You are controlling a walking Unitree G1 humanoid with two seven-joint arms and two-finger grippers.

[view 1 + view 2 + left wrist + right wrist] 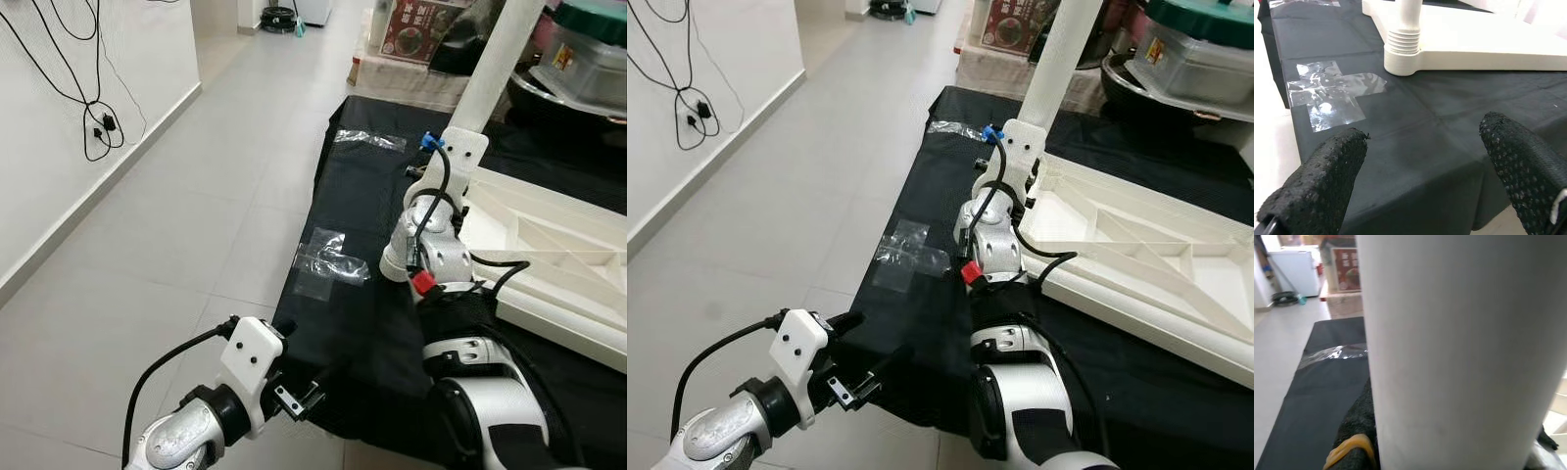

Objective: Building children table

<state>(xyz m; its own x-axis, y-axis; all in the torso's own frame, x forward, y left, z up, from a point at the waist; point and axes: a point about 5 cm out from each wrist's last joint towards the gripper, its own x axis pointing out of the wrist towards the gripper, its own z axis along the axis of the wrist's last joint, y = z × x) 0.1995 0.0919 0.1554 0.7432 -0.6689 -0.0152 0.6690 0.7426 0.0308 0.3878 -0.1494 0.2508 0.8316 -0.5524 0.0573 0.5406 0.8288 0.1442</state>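
White table leg [1058, 59] standing up from the upside-down white tabletop [1136, 245] on the black cloth [362, 176], right gripper [1024, 157] jaws closed around the leg, left gripper [1425, 166] jaws open above the cloth's edge, clear tape [328, 262] nearby

A white table leg [1056, 54] stands upright in the overturned white tabletop's [1136, 250] corner.

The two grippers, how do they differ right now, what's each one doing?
The right gripper is up against the white table leg, which stands upright in the corner of the upturned white tabletop; the left gripper holds nothing. The right one is over the black cloth by the tabletop; the left hovers at the cloth's near edge, fingers spread open. Both have black fingers on silver arms.
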